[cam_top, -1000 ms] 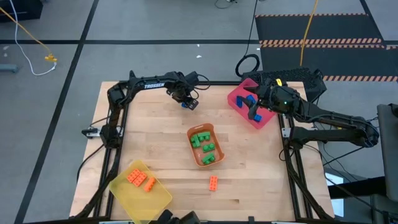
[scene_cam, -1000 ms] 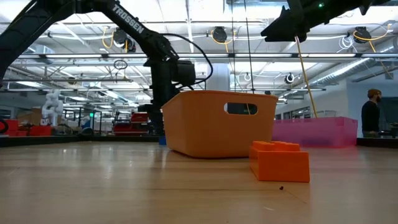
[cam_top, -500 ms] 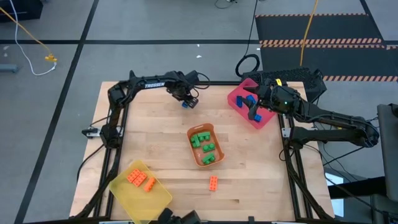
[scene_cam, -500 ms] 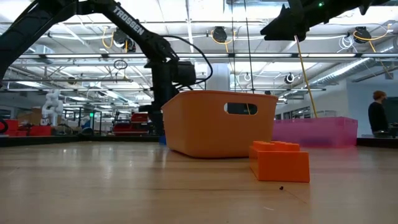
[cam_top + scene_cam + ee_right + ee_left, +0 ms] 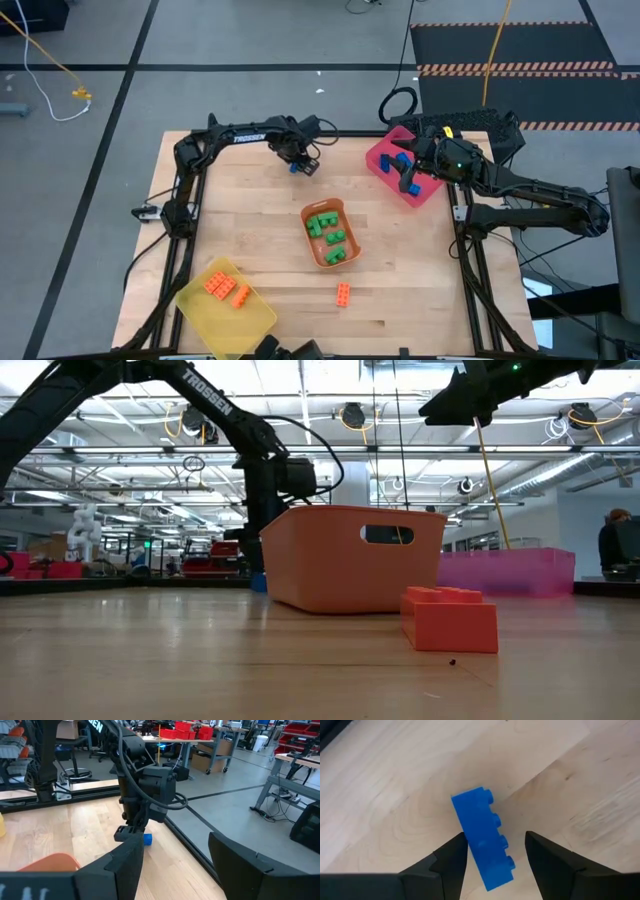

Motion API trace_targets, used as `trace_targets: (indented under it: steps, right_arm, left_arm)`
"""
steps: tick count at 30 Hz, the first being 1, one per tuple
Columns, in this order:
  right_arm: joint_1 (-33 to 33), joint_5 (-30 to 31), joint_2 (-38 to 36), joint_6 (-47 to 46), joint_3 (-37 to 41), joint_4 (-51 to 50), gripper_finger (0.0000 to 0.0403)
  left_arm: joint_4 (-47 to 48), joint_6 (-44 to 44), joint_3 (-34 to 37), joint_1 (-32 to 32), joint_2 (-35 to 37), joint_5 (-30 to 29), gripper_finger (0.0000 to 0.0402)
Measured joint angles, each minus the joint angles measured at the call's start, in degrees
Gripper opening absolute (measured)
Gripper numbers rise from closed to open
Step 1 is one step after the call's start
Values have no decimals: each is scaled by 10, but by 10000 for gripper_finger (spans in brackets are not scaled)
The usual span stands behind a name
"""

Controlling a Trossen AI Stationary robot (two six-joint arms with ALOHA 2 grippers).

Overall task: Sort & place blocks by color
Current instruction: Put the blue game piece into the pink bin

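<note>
Left gripper (image 5: 492, 852) straddles the blue block (image 5: 482, 837), fingers spread, not yet pinching.
The block lies skewed between them, so closing may twist it out; right gripper (image 5: 408, 186), spread and empty, waits over the pink tray (image 5: 381, 160).

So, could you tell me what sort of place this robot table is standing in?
Probably an industrial robotics lab or workshop: the low view shows a high ceiling with pipes and strip lights, the right wrist view shows workbenches with red bins on a concrete floor.
</note>
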State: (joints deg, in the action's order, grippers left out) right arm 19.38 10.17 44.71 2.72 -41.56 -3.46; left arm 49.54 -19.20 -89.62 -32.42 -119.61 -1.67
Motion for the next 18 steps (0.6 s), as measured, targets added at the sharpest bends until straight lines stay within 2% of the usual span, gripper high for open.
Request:
trace_targets:
  steps: [8, 18]
  right_arm:
    - [0, 0, 0, -1, 0, 0, 216]
    - [0, 0, 0, -1, 0, 0, 216]
  left_arm:
    - [3, 0, 0, 0, 0, 0, 200]
    - [13, 26, 0, 3, 0, -33, 195]
